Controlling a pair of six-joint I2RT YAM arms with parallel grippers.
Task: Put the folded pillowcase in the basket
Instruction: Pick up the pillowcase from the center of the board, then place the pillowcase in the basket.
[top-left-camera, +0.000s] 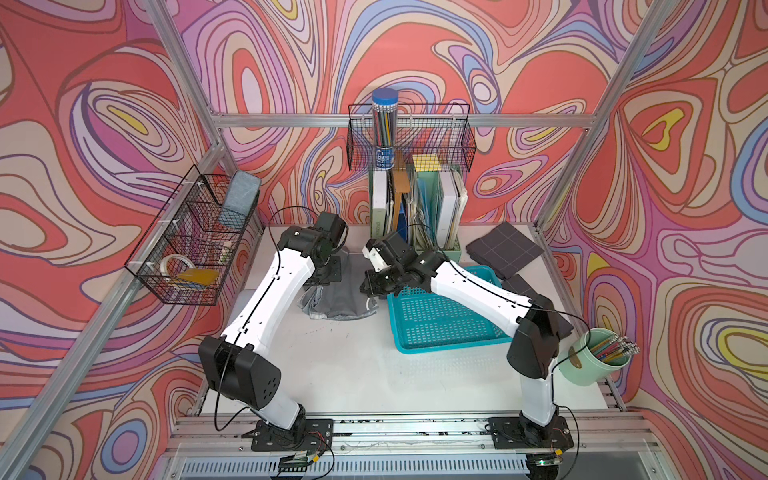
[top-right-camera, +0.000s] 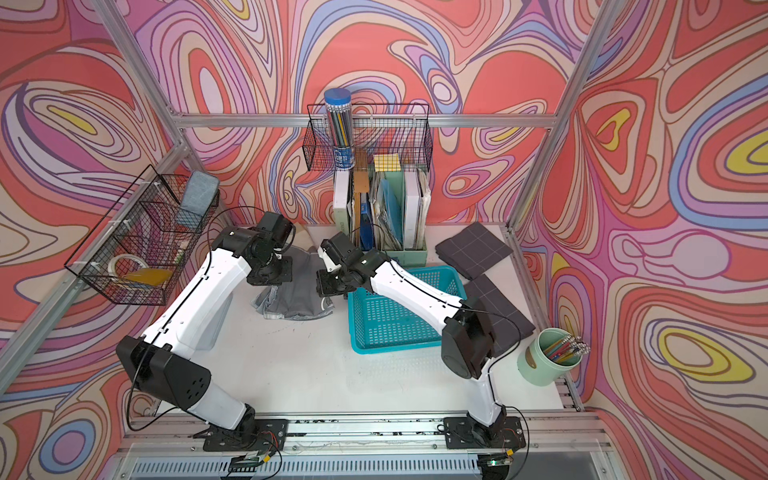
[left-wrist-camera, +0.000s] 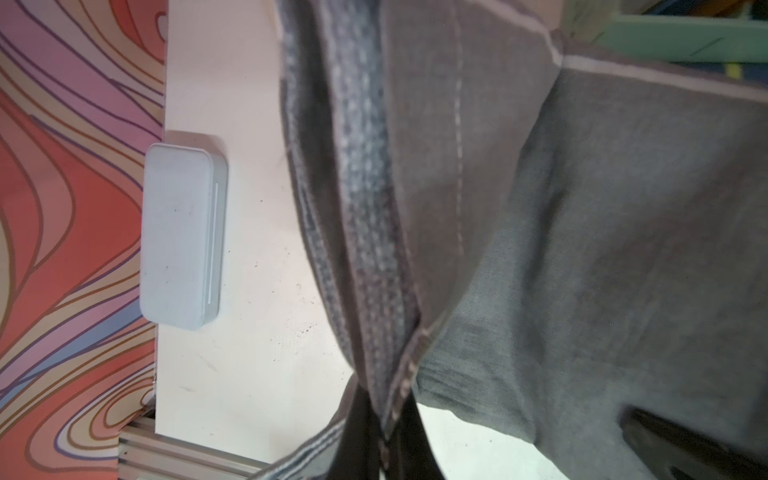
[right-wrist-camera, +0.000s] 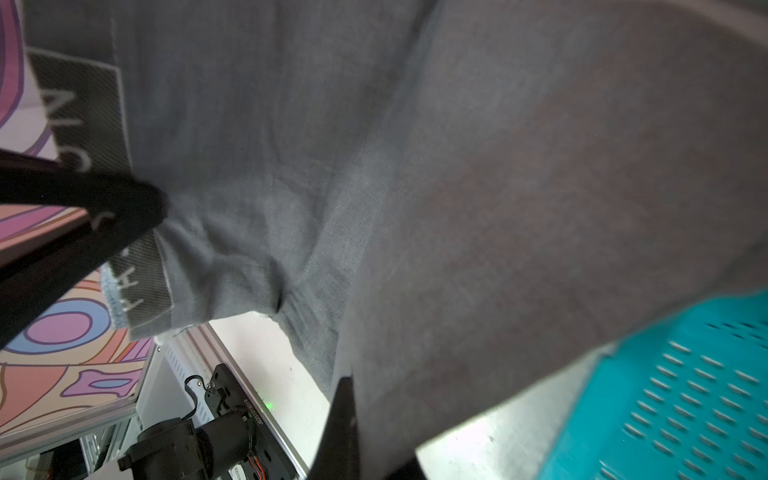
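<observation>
Right gripper (right-wrist-camera: 255, 291): nearest our lens, its black fingers (right-wrist-camera: 104, 216) are pinched shut on grey cloth well away from the woven label strip (right-wrist-camera: 141, 286).
Left gripper (left-wrist-camera: 386, 436): likewise closed, nipping the stitched hem (left-wrist-camera: 365, 208) where the layers gather.
Pillowcase (top-left-camera: 340, 295): hangs bunched between both grippers, just beside the basket and not in it. We cannot tell whether its lower edge rests on the table (top-left-camera: 353, 374).
Basket (top-left-camera: 449, 347): turquoise and empty, under the right forearm (top-left-camera: 469, 286). Its perforated wall shows past the cloth in the right wrist view.
Handling: we judge it light, soft and limp, sagging between the pinches and prone to unfolding.
Where to hold: we favour the hemmed edge, with two pinches set well apart so the layers travel together.
Risk: trailing cloth may catch the basket rim.
</observation>
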